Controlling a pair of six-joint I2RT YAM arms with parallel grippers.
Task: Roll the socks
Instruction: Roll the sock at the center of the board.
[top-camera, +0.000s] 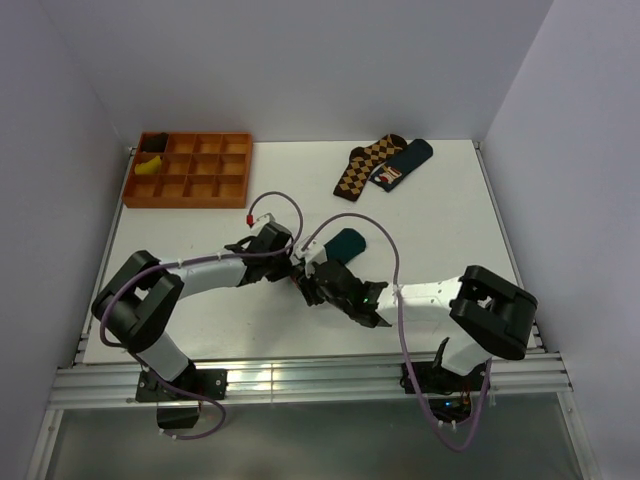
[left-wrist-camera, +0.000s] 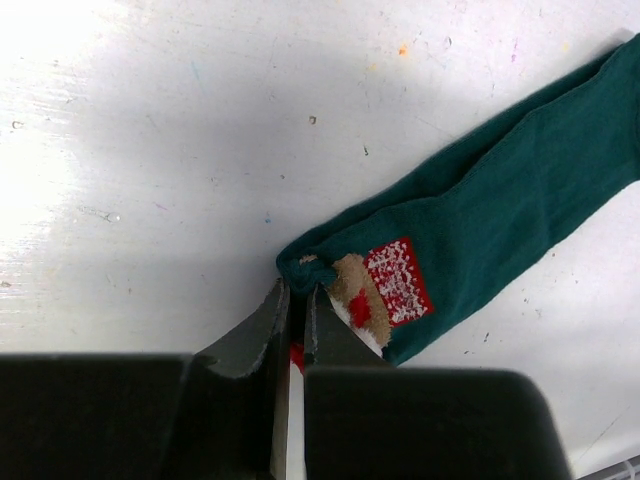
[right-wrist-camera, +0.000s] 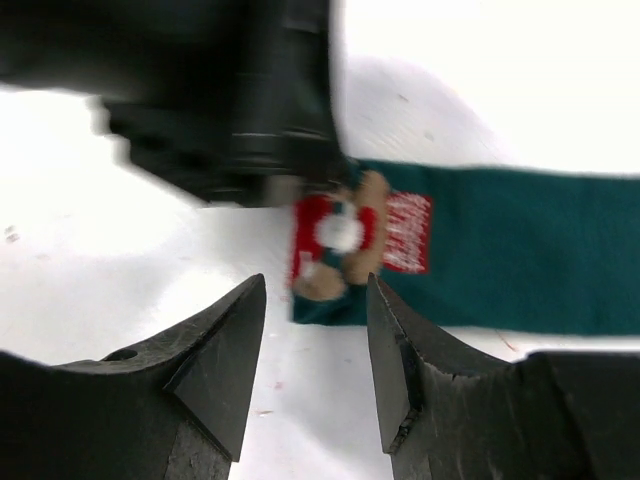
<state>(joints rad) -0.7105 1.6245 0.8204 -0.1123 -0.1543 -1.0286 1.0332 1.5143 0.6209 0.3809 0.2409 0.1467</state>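
You are at the very start of the roll: the teal sock (left-wrist-camera: 500, 200) lies flat and unrolled about the middle of the table (left-wrist-camera: 150, 150), its patch (right-wrist-camera: 385, 235) end towards the near edge and the rest running away towards the far right corner. Your left gripper (left-wrist-camera: 297, 300) has its jaws drawn together on the corner of that patch end, with a sliver of red fabric showing between them, so it appears to have the edge pinched. Your right gripper (right-wrist-camera: 315, 330) stands with its jaws apart, holding nothing, just off the same end of the sock; the sock's edge sits just beyond its fingertips, and the left gripper is close beside it. The next move probably calls for bringing the right gripper onto the free corner of the patch end and closing there. Both grips would then turn the edge over towards the toe together, so the roll starts tight and straight. The second dark sock (top-camera: 408, 160) waits near the far edge, touching a brown chequered sock (top-camera: 362, 168).
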